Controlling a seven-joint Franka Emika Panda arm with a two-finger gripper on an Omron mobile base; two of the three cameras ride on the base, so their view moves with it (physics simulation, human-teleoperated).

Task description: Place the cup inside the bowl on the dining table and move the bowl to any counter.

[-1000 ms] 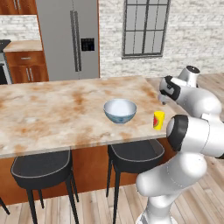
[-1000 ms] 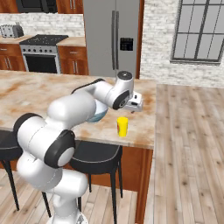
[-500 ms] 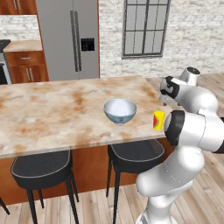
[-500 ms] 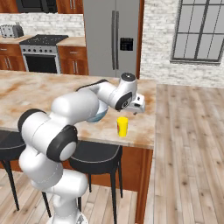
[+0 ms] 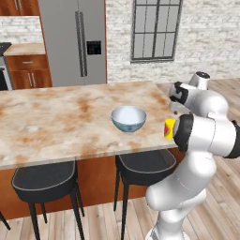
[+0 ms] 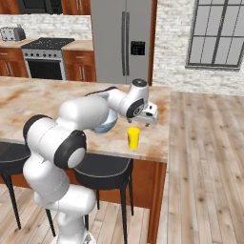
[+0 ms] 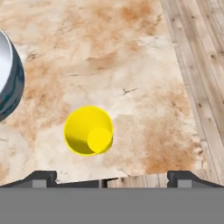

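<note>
The yellow cup (image 7: 89,130) stands upright and empty on the dining table (image 7: 131,57), close to its front edge and right end. In the hand view it lies below my open gripper (image 7: 112,178), between the two fingertips (image 7: 42,178) and a little ahead of them. The pale blue bowl (image 5: 128,118) sits to the cup's left, apart from it. From the right base view the gripper (image 6: 147,119) hovers just above and behind the cup (image 6: 133,137), and my arm hides most of the bowl (image 6: 106,126). My forearm covers part of the cup (image 5: 168,129) in the left base view.
Black round stools (image 5: 44,177) stand under the table's near side. The table ends just right of the cup, with wood floor (image 6: 205,157) beyond. A steel fridge (image 5: 77,40) and a stove (image 6: 45,59) with wood cabinets line the back wall.
The hand has eased slightly down and toward the table's front edge, closer over the cup. Cup and bowl have not moved; the jaws stay open.
</note>
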